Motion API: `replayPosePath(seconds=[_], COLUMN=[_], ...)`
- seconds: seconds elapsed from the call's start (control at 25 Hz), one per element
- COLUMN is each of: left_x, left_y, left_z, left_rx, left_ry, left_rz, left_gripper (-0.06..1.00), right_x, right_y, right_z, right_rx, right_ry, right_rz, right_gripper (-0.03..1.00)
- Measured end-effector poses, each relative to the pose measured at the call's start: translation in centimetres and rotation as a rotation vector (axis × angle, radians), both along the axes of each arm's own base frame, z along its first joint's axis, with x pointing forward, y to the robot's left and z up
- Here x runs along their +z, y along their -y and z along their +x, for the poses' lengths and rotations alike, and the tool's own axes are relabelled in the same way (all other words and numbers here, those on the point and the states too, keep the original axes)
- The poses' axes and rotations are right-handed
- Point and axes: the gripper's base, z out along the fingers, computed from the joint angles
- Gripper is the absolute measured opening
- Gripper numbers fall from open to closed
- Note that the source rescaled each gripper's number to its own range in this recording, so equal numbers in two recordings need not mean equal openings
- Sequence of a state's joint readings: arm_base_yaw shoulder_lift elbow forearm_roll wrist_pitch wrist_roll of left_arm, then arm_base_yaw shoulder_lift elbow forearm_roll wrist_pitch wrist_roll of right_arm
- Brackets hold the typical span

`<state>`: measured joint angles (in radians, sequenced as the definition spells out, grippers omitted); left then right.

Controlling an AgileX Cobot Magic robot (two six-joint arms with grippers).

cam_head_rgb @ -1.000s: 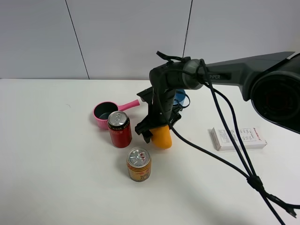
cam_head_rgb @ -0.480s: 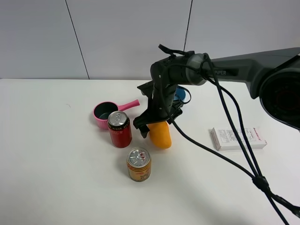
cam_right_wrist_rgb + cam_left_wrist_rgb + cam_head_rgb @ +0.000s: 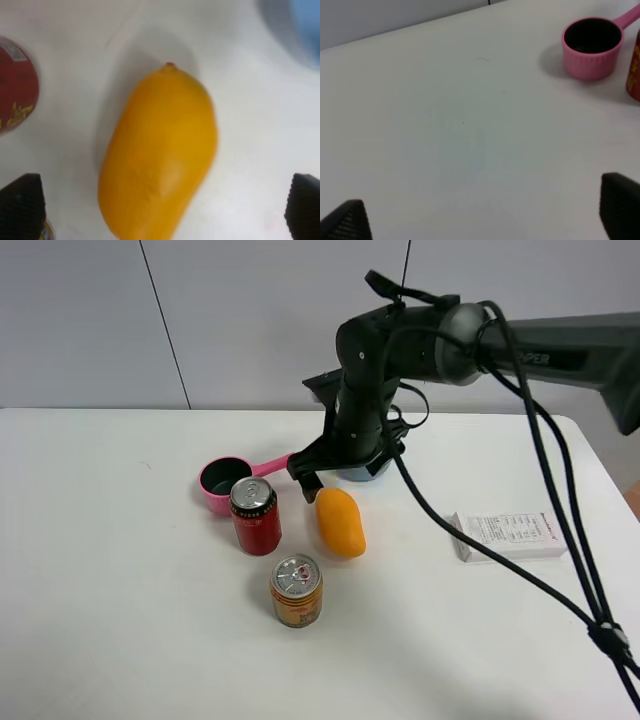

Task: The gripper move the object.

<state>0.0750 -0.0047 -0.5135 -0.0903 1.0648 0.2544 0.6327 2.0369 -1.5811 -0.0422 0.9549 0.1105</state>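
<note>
The object, an orange-yellow mango, lies on its side on the white table, right of the red can. It fills the right wrist view, lying free between the two wide-apart fingertips. My right gripper hangs open just above and behind the mango, not touching it. My left gripper is open and empty over bare table. It does not show in the exterior view.
A red can and a pink handled cup stand left of the mango. A gold-orange can stands in front of it. A blue dish sits behind under the right arm. A white box lies at the right.
My right gripper has opened, let go of the mango and risen back away from it. The mango now lies on the table.
</note>
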Motion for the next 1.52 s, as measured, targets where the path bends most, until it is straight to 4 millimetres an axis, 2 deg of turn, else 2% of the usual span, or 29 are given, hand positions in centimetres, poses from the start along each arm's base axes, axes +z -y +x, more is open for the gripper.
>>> replayPosePath(seconds=[0.16, 0.28, 0.52, 0.64, 0.84, 0.92, 1.16, 1.36, 1.52], left_x=[0.0, 0.0, 0.0, 0.0, 0.0, 0.0, 0.0, 0.0, 0.0], left_y=[0.0, 0.0, 0.0, 0.0, 0.0, 0.0, 0.0, 0.0, 0.0], left_z=[0.0, 0.0, 0.0, 0.0, 0.0, 0.0, 0.0, 0.0, 0.0], left_rx=[0.0, 0.0, 0.0, 0.0, 0.0, 0.0, 0.0, 0.0, 0.0], left_ry=[0.0, 0.0, 0.0, 0.0, 0.0, 0.0, 0.0, 0.0, 0.0], left_rz=[0.0, 0.0, 0.0, 0.0, 0.0, 0.0, 0.0, 0.0, 0.0], left_gripper=[1.0, 1.0, 1.0, 1.0, 1.0, 1.0, 1.0, 1.0, 1.0], right_x=[4.1, 6.9, 11.8, 14.2, 17.5, 18.7, 19.7, 18.0, 15.7], right_y=[1.2, 3.1, 9.1, 12.1, 15.3, 16.6, 20.2, 22.1, 23.2], right_z=[-0.6, -0.8, -1.1, -2.0, -3.6, -4.8, -9.7, -15.1, -20.1], right_rx=[-0.03, -0.08, -0.203, -0.264, -0.337, -0.361, -0.433, -0.489, -0.513], right_ry=[0.072, 0.11, 0.179, 0.207, 0.283, 0.322, 0.364, 0.356, 0.346], right_rz=[0.022, 0.041, -0.025, -0.06, -0.054, -0.055, -0.065, -0.056, -0.009], right_gripper=[0.86, 0.86, 0.86, 0.86, 0.86, 0.86, 0.86, 0.86, 0.86])
